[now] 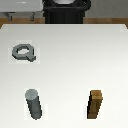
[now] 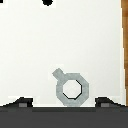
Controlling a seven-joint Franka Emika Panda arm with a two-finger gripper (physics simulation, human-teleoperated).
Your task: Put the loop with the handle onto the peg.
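We find the loop [image 1: 23,52] lying flat on the white table [image 1: 70,55], on the exterior view's left and in the far half of the surface; its stub handle points toward the exterior view's right and a little nearer the camera. The peg [image 1: 34,104] stands upright at the near edge, also on the exterior view's left, well apart from the loop; the brown block [image 1: 96,104] stands at the same depth on the exterior view's right.

In the wrist view the loop [image 2: 72,89] sits between the two dark fingertips [image 2: 21,102], almost centred; the gripper [image 2: 64,102] is spread wide with nothing in it, and no finger touches the ring. We judge that it hangs straight above the loop, so the coming move is a plain descent rather than a sideways shift.

The relation that matters, we think, is the handle's axis: it runs diagonally to the line between the fingers, away from the camera, so a close would meet the ring's body; a small wrist turn may suit the stub better. After the grasp, the carry runs from far to near, along the exterior view's left side.
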